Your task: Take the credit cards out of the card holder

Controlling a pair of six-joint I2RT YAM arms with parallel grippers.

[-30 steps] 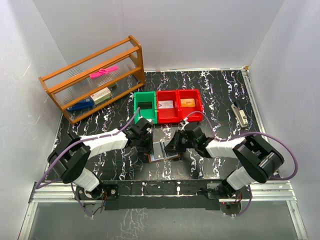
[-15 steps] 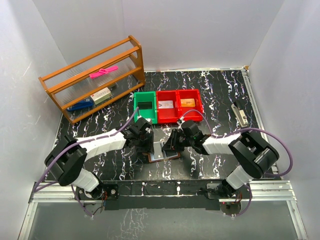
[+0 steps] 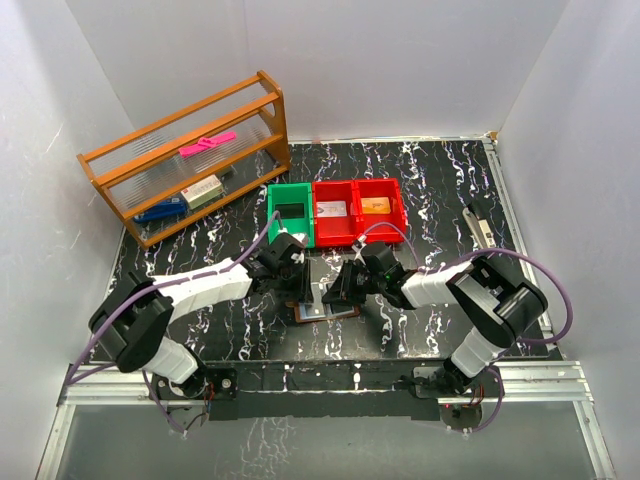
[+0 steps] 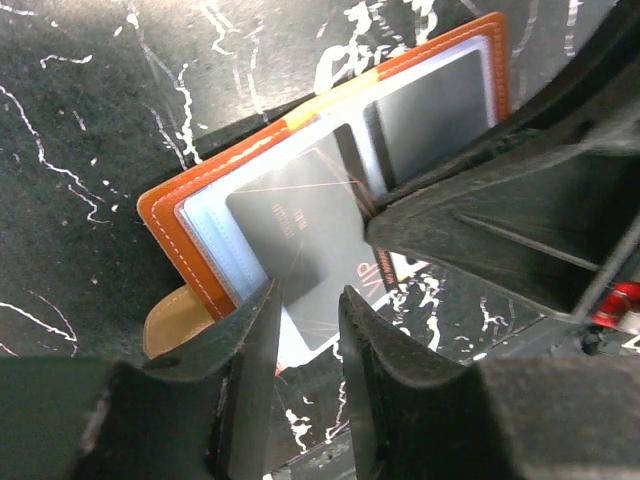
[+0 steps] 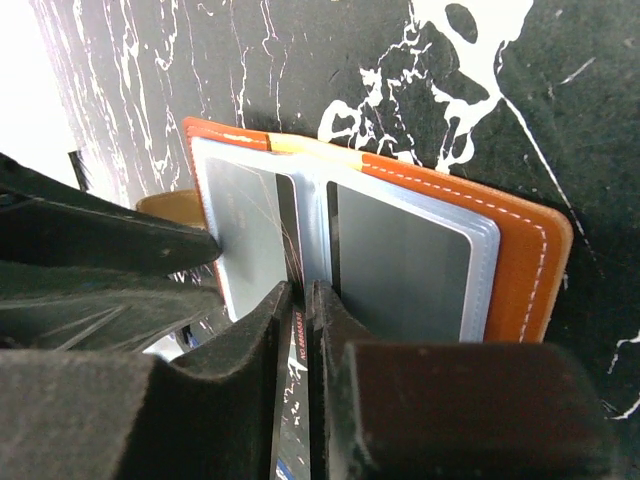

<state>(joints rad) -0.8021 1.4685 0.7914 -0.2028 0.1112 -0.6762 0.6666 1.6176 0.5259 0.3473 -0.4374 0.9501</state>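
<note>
**Cards in open holder, mid-counter, one card in the grip**

Cards: two grey ones showed behind the clear sleeves. An askew card (image 4: 295,225) sat partly out of the half nearer the left pincer. A seated card (image 4: 440,110) lay square in the other half. All were judged thin, light and stiff but springy, with glossy faces likely to slip. The best hold was judged to be an exposed short edge or corner, drawn flat along the sleeve and not levered up.

Holder (image 3: 325,316): it lay open and flat between the two arms, just short of the bins. The leather was judged soft and light, likely to slide or lift with a card unless pinned.

Right pincer (image 5: 297,300): closed on the edge of a printed card (image 5: 294,345) at the fold. Whether that was the askew card's underside could not be told.

Left pincer (image 4: 308,320): its fingers stood narrowly apart over the holder's near edge. Whether they nipped anything could not be told.

Counter (image 3: 430,190): black and marbled.

Green bin (image 3: 290,212) and red bins (image 3: 358,212): beyond the holder, in a row.
</note>
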